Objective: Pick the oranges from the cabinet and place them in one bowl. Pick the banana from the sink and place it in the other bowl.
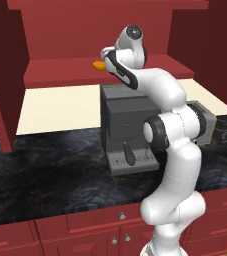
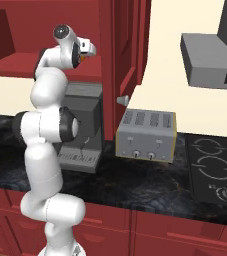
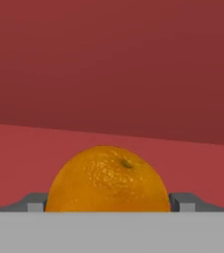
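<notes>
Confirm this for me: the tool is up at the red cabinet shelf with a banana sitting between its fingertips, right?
Not quite. The fruit between the fingertips of the tool is an orange, not a banana; the hand view shows it. The rest holds: it sits on the red cabinet shelf.

No readable text, labels, brands or numbers anywhere in these views.
</notes>
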You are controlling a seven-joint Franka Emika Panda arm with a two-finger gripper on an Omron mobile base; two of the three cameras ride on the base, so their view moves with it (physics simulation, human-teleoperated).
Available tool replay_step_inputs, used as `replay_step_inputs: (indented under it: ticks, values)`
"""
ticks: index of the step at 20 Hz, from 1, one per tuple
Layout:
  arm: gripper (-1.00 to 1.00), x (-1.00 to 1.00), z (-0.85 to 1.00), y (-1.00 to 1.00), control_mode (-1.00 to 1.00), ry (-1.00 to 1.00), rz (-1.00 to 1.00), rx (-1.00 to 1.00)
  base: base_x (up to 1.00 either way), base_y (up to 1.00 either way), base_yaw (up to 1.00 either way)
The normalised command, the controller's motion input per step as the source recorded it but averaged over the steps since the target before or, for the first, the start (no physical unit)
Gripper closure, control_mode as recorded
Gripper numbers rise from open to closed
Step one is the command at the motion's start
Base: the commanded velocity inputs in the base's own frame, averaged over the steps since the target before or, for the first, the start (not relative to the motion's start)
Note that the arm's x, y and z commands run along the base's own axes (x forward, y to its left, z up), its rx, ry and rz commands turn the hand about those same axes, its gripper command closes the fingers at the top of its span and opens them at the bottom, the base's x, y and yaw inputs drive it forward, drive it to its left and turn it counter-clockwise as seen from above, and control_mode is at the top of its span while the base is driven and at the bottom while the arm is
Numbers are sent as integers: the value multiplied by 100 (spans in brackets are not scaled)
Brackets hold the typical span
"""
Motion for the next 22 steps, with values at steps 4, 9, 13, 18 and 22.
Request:
replay_step_inputs:
  ticks: [4,9,13,18,22]
  values:
    - [100,3,-4,4,-100,-1,0,0,0,0,0]
    - [100,-18,0,9,-100,-6,-5,-1,0,0,0]
    - [100,-29,3,10,-100,-13,-9,-2,0,0,0]
    - [100,-53,10,1,-100,-1,-10,0,0,0,0]
    - [100,-71,10,1,-100,1,-7,0,0,0,0]
